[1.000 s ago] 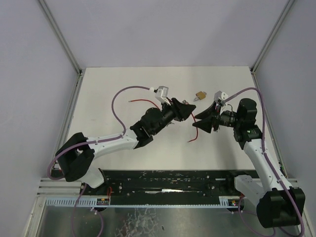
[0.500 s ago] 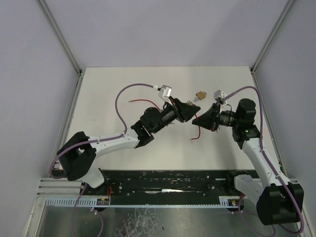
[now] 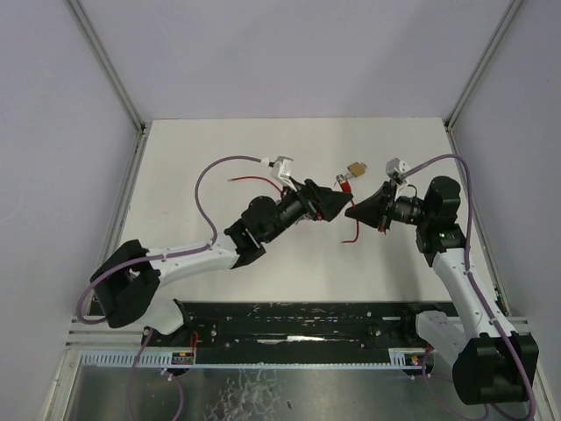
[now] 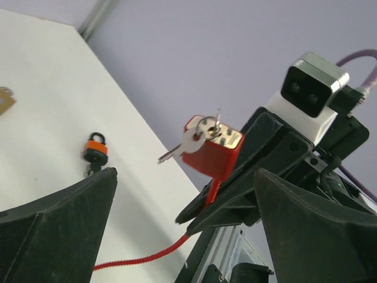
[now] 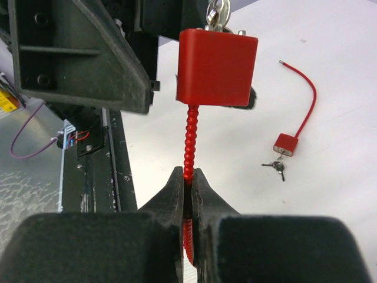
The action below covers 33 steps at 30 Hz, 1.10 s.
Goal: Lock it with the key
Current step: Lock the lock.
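While the right gripper (image 5: pixel 188 183) is clamping fully shut on the ribbed red cable (image 5: pixel 188 135), the red padlock (image 5: pixel 217 68) is standing up on that cable just above the jaws, in the air over the middle of the table (image 3: pixel 202 175).

Right wrist view: the two jaws are meeting around the cable with no gap showing. The padlock body is sitting upright above them, apart from the jaws themselves.

Left wrist view: keys (image 4: pixel 189 141) on a ring are hanging at the brass-coloured top face of the padlock. One key is sticking out to the side. Cannot tell whether another is seated in the keyhole.

Left gripper (image 3: pixel 331 203): it is standing wide open and holding nothing. Its fingers (image 4: pixel 65 230) are spreading to either side of the padlock, facing it and not touching it.

Overhead view: the two grippers are pointing at each other near the table centre, tips close together. The loose part of the cable is drooping below the right gripper toward the tabletop.

Other items lying on the table:
- a brass padlock (image 3: pixel 356 168), just behind the grippers;
- a second red padlock (image 5: pixel 285 143) with its own thin cable and keys beside it;
- a small orange padlock (image 4: pixel 95 152), well apart from the held one.
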Tool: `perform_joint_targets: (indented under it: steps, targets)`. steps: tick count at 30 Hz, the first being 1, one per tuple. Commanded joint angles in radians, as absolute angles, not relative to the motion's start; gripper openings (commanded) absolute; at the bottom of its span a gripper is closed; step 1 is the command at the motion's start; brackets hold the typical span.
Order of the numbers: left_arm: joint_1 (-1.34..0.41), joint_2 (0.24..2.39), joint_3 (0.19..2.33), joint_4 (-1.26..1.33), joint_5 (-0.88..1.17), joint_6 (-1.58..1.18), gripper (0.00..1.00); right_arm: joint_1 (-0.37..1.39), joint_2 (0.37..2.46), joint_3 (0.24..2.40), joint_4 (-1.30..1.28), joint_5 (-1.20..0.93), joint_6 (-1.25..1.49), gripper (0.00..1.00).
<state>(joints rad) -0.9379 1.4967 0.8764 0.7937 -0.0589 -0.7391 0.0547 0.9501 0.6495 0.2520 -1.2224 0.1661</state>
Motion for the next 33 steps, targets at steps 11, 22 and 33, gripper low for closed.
perform_joint_targets:
  steps: [11,22,33]
  targets:
    - [-0.977,1.24,0.765,0.606,-0.289,-0.731,0.96,0.048,0.894,0.718,0.073,-1.035,-0.106,0.0]
    - [-1.063,1.41,0.96,0.51,-0.424,-0.741,0.8,0.047,0.884,0.709,0.07,-1.02,-0.136,0.0]
    - [-1.071,1.567,1.147,0.398,-0.517,-0.785,0.62,0.049,0.885,0.706,0.073,-1.022,-0.138,0.0]
